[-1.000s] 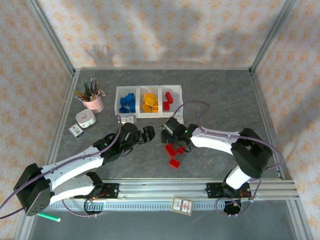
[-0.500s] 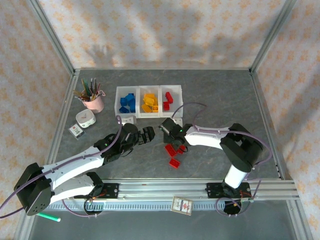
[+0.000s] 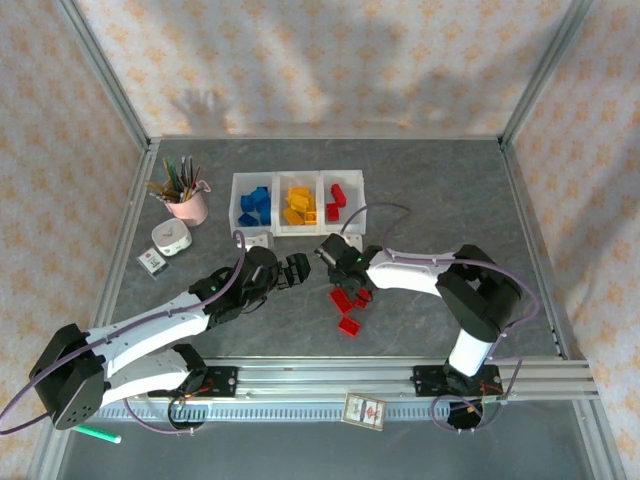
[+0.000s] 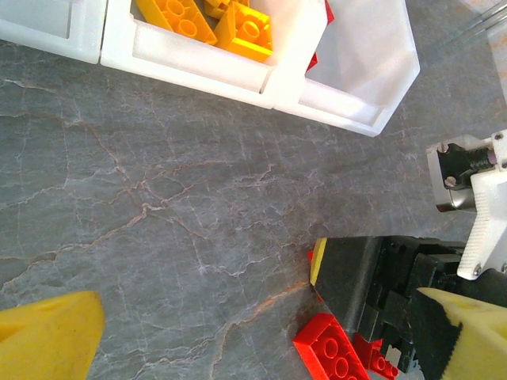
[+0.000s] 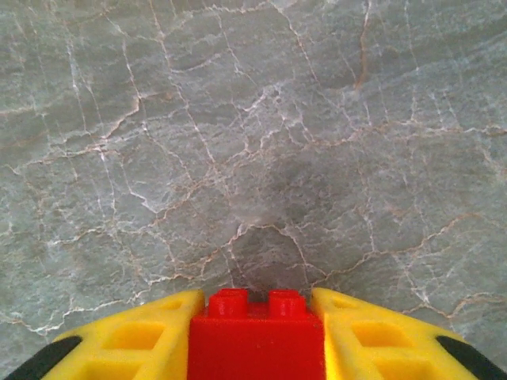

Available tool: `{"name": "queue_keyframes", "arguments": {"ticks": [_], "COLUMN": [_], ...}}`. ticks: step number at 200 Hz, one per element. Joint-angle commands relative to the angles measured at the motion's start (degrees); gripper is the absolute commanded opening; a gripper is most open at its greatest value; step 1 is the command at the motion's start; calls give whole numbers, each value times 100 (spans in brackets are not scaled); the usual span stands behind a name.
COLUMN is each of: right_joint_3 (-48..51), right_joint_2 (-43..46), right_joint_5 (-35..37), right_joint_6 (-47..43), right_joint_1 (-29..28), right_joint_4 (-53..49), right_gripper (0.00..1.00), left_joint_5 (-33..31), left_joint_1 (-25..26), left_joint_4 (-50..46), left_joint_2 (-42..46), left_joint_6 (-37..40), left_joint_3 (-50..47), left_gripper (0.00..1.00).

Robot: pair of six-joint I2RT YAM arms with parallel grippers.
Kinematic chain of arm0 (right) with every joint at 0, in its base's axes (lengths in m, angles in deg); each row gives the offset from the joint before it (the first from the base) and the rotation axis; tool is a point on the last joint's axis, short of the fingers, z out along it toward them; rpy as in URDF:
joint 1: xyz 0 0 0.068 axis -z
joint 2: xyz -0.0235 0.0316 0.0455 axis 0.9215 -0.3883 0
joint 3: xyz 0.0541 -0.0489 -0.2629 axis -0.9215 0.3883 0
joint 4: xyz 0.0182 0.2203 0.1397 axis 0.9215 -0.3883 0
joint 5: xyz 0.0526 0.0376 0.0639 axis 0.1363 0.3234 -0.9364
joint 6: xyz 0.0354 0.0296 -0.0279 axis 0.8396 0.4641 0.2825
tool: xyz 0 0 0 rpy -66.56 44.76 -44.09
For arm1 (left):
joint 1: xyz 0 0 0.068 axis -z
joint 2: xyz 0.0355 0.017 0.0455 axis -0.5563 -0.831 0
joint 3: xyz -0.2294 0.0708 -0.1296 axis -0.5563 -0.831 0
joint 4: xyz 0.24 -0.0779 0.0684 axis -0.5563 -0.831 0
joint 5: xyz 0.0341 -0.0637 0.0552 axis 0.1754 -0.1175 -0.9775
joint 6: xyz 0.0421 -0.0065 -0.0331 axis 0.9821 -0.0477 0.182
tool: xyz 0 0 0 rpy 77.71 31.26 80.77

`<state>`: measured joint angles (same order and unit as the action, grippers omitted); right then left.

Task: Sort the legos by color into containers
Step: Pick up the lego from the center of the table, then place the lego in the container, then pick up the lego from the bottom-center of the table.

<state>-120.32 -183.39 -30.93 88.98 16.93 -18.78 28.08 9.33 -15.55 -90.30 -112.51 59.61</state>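
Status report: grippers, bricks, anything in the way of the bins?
Right gripper shut on a red brick. Left gripper open, empty. More red bricks loose on the table. No obstacle seen toward the red bin.

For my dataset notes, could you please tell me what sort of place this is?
Likely a lab robot cell: a left arm and right arm bolted to an aluminium rail, a grey stone-look table, and patterned walls in a metal frame.

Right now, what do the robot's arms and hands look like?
The left arm and right arm have white links with black joints, and a purple cable runs along each. The left hand and right hand are black with yellow fingers.
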Motion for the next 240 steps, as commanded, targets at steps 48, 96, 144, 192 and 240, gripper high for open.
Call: {"name": "queue_keyframes", "arguments": {"ticks": [48,96,144,192,240], "right_joint_3": [-688,-1629,-2790,-3863,-3718], "right_joint_2": [557,61,-1029,-1880,-1466], "right_joint_5": [400,426,489,448,258], "right_joint_6": [-495,-1077,-1562,-1814,-1798], "right_joint_1": [436,1044,1424,1637,1638], "right_joint_4": [-150,-44,21,-297,-360], "right_gripper": [29,28,28,44,62], "left_joint_5": [-136,-86,-14,35,101], "left_joint_1": [-8,-290,-603,-736,-738], "left_joint_4": [119,88,282,364,286], "left_joint_2": [-111,-619,-1115,-1284,-1177], "left_joint_6": [279,447,549,575,641], "left_joint_3": [442,1047,1426,1532,1540], "left_gripper": [99,99,99,99,99]}}
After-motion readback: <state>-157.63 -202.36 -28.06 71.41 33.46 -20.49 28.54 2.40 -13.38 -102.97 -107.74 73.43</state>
